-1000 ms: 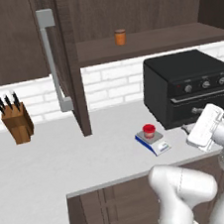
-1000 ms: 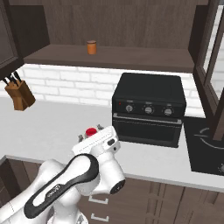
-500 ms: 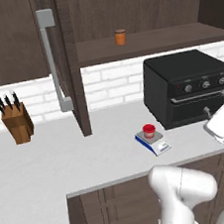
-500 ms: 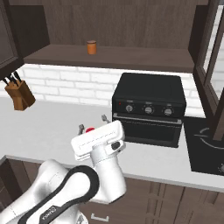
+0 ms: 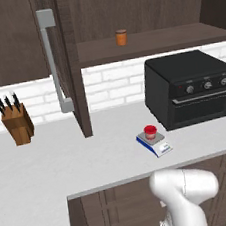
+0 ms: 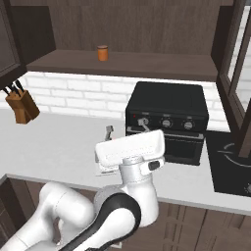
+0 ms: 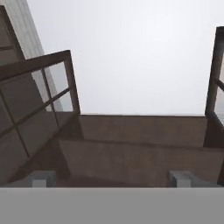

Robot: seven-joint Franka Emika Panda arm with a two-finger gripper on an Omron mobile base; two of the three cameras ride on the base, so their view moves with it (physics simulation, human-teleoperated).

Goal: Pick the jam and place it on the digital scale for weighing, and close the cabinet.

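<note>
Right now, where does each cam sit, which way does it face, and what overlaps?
Left base view: behind-left of the arm, looking forward and down at the counter; the jam sits on the digital scale, the cabinet door stands open; white arm link at bottom.
Right base view: behind-right, facing the oven and shelf; the arm and wrist block the scale area.
Hand view: on the hand, looking at dark wood and a glass-panelled door; open end effector tips at bottom.
Shared by both base views: oven, knife block, orange jar.

Counter: scale, oven, knife block
</note>
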